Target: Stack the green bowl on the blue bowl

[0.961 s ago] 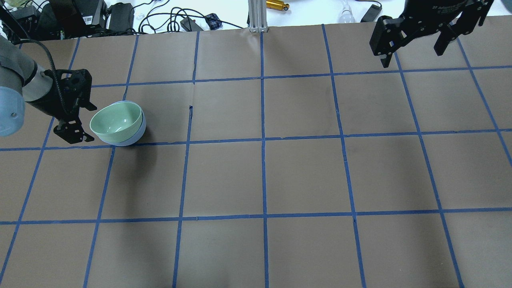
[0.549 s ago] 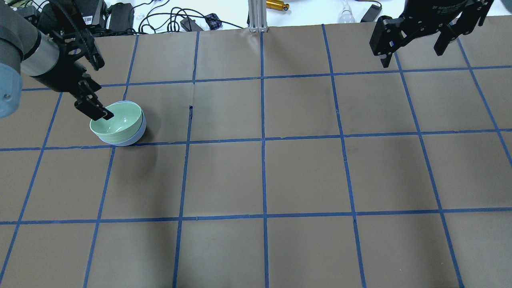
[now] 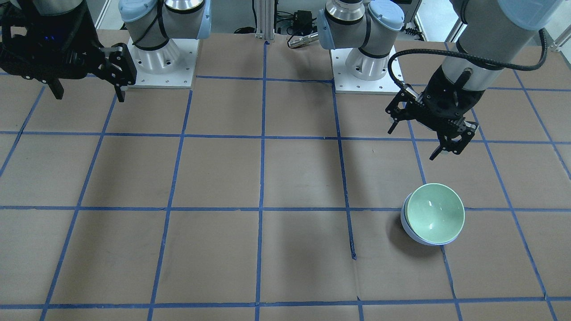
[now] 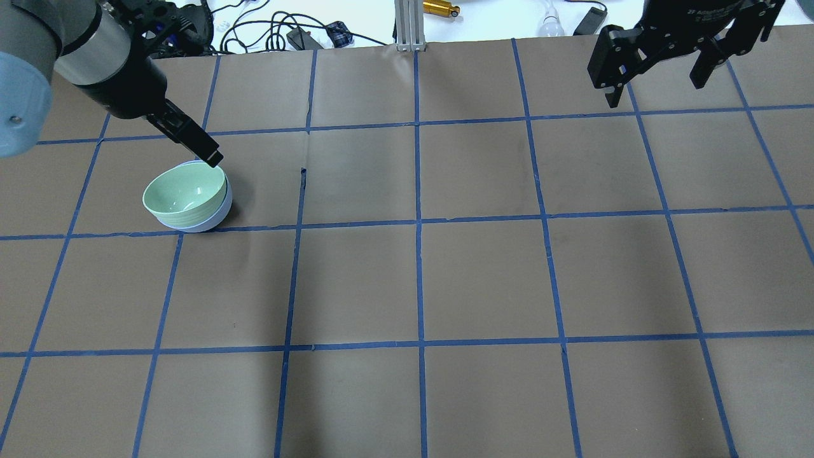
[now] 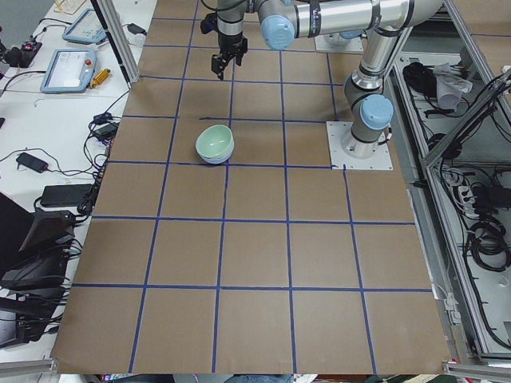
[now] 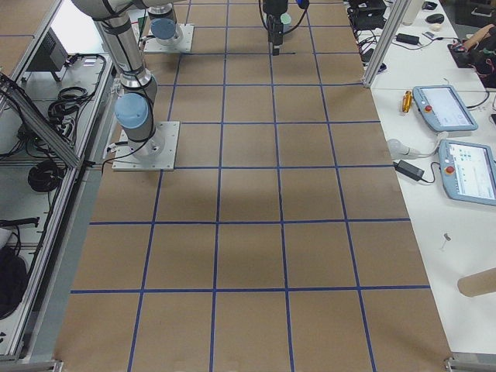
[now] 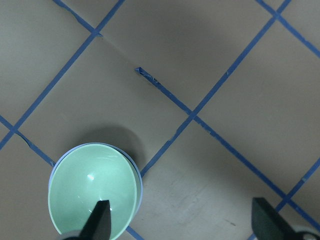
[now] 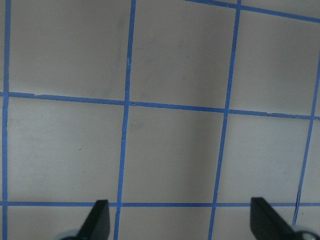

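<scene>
Lifting away from the bowls over the last second, the left gripper (image 3: 415, 141) has gone from low beside their left side to a raised spot above them, while the bowls and the right gripper have not shifted. Its fingers (image 4: 202, 145) stand spread wide with nothing between them and touch nothing. In the wrist view one fingertip shows over the green bowl's edge, well above it.

Just under and slightly left of that fingertip in the overhead view, the green bowl (image 4: 184, 191) sits nested inside the blue bowl (image 4: 218, 216) at the left of the table (image 4: 483, 280), in the second row of squares from the far edge. Both stand mouth up. They are round, so no long axis shows. Only a blue crescent shows below the green rim, on the right and near sides.

To the right of the stack, the torn end of a long line of blue tape (image 4: 303, 178) lies on the brown paper, well apart from the bowls. Cables (image 4: 280, 28) lie beyond the far edge.

At the far right corner the right gripper (image 4: 655, 86) hangs over bare squares, its fingers wide apart and holding nothing.
</scene>
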You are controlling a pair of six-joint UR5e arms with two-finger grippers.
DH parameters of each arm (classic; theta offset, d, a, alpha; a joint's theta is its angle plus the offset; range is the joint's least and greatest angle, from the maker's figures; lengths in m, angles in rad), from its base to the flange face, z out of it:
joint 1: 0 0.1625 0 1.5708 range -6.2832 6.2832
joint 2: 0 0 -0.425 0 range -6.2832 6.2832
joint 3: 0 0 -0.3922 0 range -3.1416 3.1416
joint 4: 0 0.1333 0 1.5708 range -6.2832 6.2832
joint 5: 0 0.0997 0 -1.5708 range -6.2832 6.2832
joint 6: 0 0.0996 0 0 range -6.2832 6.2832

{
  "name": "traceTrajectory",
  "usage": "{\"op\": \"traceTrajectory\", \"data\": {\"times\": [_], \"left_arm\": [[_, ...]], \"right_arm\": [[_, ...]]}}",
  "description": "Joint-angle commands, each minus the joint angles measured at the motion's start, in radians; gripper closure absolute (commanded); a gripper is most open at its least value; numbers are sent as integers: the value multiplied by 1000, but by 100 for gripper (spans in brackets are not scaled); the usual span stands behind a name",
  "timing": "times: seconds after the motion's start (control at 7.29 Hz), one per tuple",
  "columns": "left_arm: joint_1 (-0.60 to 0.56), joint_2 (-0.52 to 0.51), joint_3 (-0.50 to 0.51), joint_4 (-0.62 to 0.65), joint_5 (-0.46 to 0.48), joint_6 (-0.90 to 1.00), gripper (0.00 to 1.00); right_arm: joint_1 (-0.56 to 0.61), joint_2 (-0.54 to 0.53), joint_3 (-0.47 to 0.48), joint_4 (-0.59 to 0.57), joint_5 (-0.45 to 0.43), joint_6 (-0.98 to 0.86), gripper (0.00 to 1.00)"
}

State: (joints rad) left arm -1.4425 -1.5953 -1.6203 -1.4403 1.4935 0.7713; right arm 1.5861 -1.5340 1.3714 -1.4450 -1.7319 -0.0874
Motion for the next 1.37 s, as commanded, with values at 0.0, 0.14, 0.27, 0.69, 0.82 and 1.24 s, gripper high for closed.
{"op": "traceTrajectory", "data": {"times": [0.0,0.14,0.27,0.69,0.82,1.24], "left_arm": [[-68,9,7,-9,14,-232,0],[-97,17,5,-38,36,-344,0],[-104,29,8,-54,56,-430,0],[-107,63,10,-120,56,-656,0],[-111,67,8,-123,57,-679,0],[-119,75,8,-123,74,-704,0]], "right_arm": [[0,0,0,0,0,0,0],[0,0,0,0,0,0,0],[0,0,0,0,0,0,0],[0,0,0,0,0,0,0],[0,0,0,0,0,0,0],[0,0,0,0,0,0,0]]}}
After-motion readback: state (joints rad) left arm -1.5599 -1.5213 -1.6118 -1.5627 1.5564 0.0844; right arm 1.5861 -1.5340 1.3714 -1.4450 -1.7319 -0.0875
